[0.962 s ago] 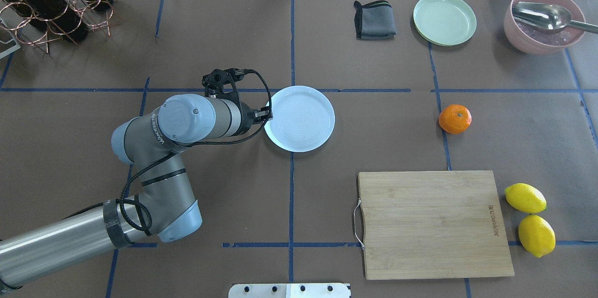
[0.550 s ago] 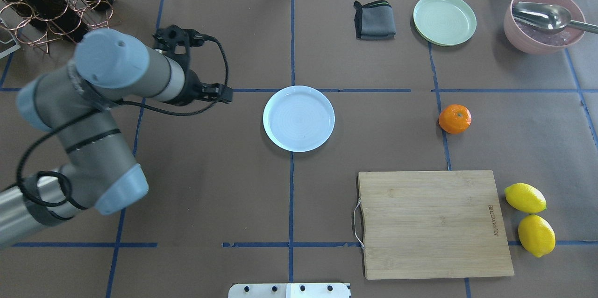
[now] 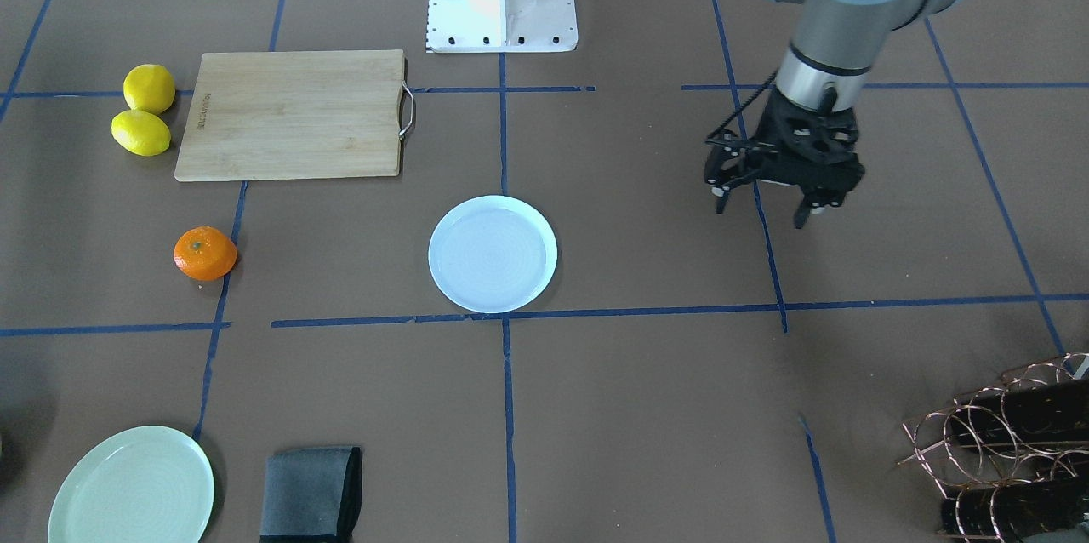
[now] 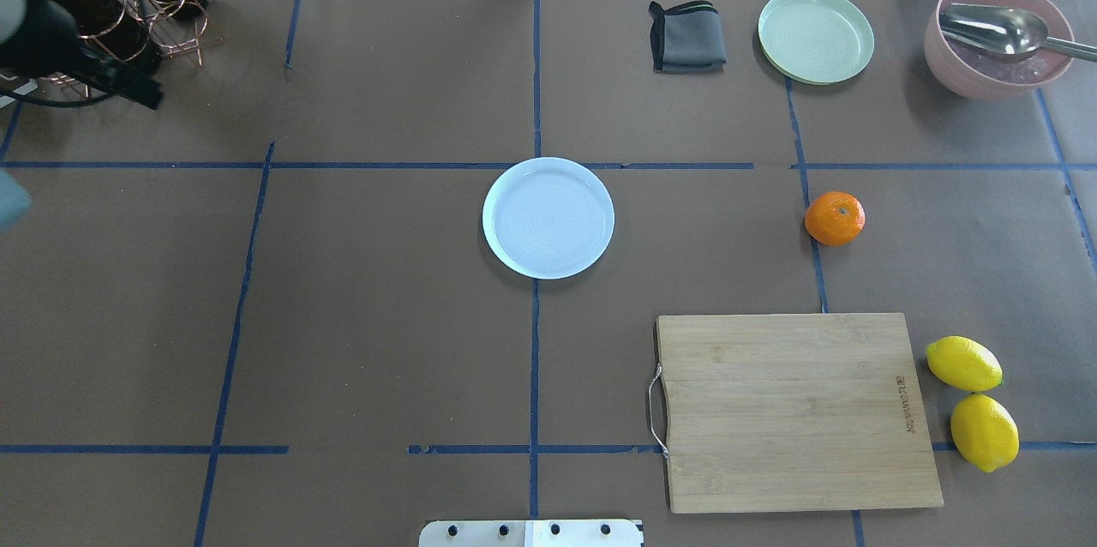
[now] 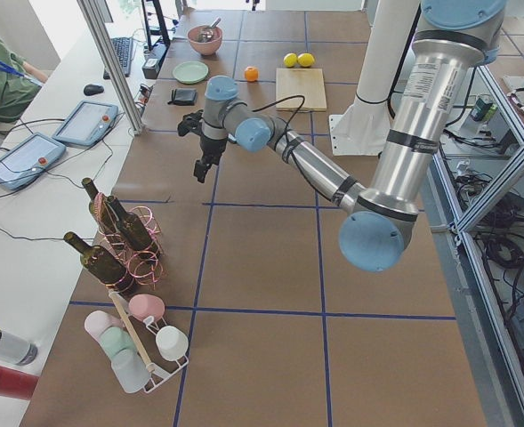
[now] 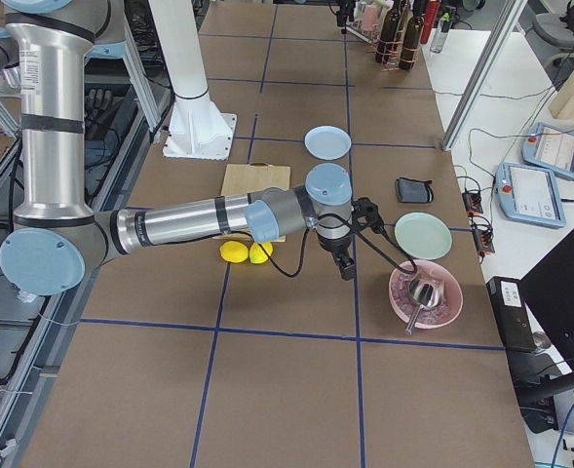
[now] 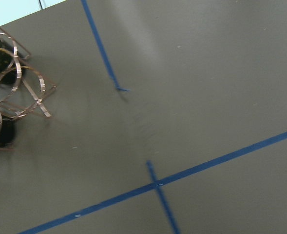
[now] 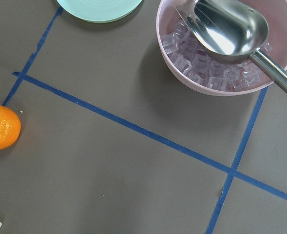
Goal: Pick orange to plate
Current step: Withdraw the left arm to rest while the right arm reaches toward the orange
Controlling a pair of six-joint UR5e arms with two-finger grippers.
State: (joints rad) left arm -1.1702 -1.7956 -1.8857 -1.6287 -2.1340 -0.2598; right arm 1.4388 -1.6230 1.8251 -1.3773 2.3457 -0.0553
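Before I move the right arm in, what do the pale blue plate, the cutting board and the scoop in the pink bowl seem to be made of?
Plate: probably matte plastic or melamine, possibly glazed ceramic; soft sheen, faint concentric rings.
Cutting board: pale wood, likely bamboo; visible strip grain, unvarnished look.
Scoop: polished metal, likely stainless steel; mirror-like reflections.

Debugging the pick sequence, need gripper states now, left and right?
Left gripper: open, holding nothing.
Right gripper: open, holding nothing.
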